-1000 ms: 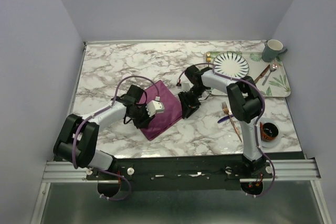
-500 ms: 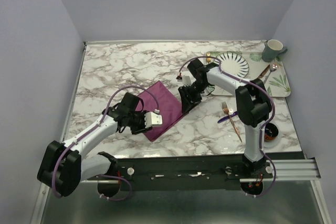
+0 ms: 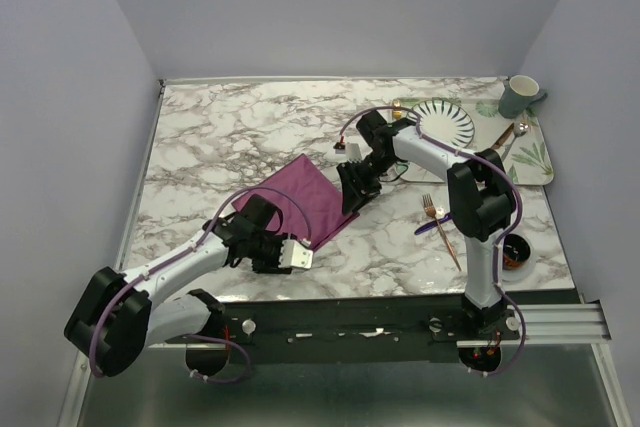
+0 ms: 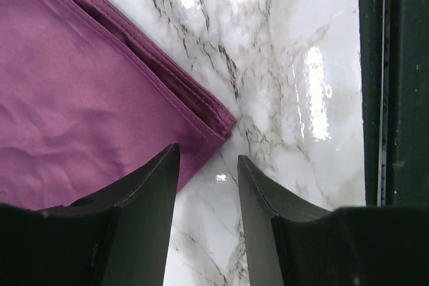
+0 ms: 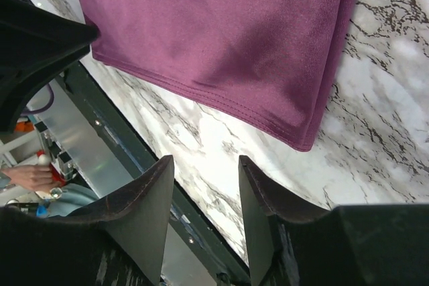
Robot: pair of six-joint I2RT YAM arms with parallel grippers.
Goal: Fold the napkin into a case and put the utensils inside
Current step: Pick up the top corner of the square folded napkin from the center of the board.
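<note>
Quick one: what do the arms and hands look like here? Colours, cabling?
The left arm and right arm have white links, bulky black joints and a purple cable looped outside each. The left hand and right hand each have two dark, curved, tapering fingers.

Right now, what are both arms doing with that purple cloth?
Left gripper open, at near corner of napkin. Right gripper open, at its right edge. Fork, knife lie clear, rightward.

The napkin (image 4: 80, 98) is soft purple cloth with a little shine and a sewn edge. The table (image 4: 295, 65) looks like white marble, smooth and very shiny. The fingers (image 4: 144, 199) of the left gripper (image 4: 208, 153) look dull black.
</note>
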